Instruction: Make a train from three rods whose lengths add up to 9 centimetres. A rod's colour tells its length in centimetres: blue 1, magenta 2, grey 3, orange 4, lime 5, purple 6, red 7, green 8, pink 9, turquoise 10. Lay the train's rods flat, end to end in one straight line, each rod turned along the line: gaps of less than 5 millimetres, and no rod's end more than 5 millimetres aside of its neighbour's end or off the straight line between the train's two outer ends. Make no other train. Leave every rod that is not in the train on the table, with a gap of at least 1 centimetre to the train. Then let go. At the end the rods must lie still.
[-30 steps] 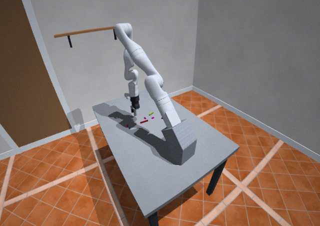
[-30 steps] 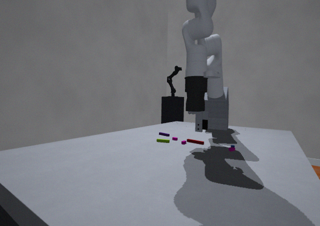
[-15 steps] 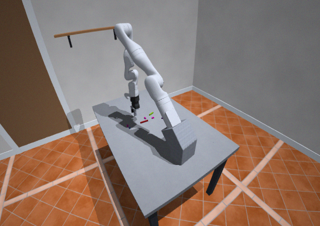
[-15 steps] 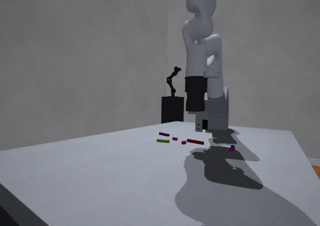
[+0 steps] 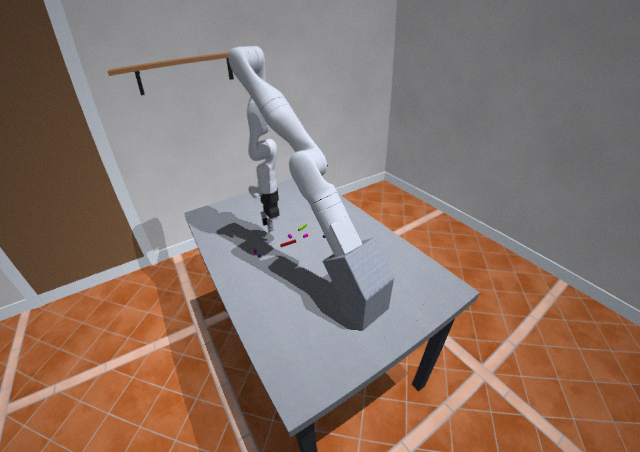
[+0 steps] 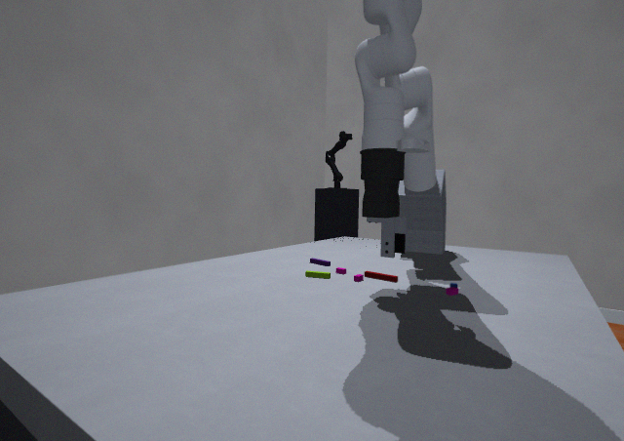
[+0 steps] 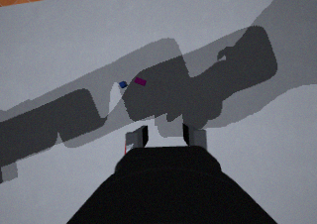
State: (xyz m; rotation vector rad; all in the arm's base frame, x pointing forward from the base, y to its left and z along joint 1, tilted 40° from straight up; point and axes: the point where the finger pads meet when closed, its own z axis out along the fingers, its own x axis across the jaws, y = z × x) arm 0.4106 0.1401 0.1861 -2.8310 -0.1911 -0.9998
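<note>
1. The red rod (image 6: 380, 276) is lying flat toward the tabletop's (image 6: 201, 355) far end, two magenta rods (image 6: 340, 270) beside it.
2. The fingers are hanging partly open above it, gripping nothing.
3. A blue rod (image 7: 123, 84) and another magenta one are sitting apart in shadow.
</note>
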